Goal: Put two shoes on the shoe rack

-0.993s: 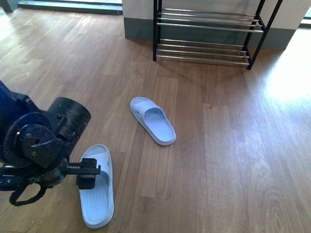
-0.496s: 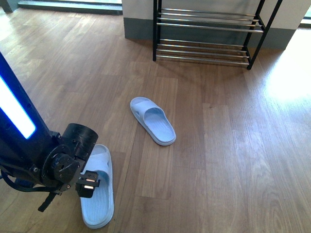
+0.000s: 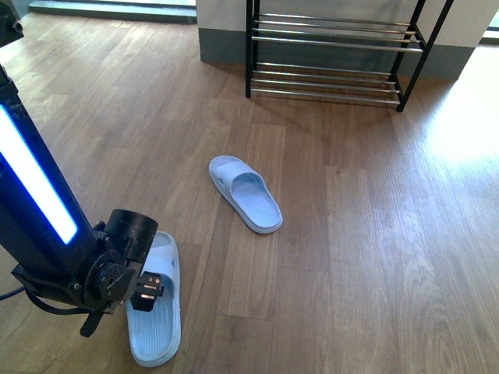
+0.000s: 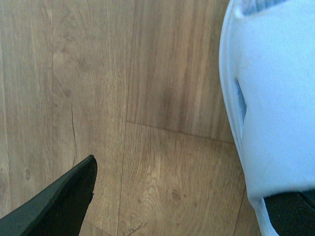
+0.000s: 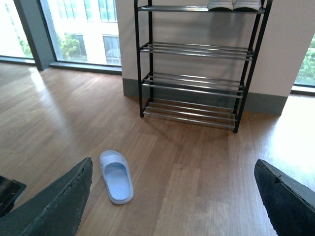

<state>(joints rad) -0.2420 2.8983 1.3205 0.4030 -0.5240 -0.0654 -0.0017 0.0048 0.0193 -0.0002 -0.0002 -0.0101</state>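
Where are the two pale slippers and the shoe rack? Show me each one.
Near slipper (image 3: 156,327): front view, on its footbed toward the heel.
Far slipper (image 3: 257,204): front view, on the middle of its footbed.
Shoe rack (image 3: 327,78): front view, on the silver bars of the lower tier in sight.

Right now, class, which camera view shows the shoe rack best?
The right wrist view: it shows the shoe rack nearly whole, four tiers of bars and both black side frames. The front view cuts it off at the top edge, leaving only the two lower tiers. The left wrist view shows none of it.
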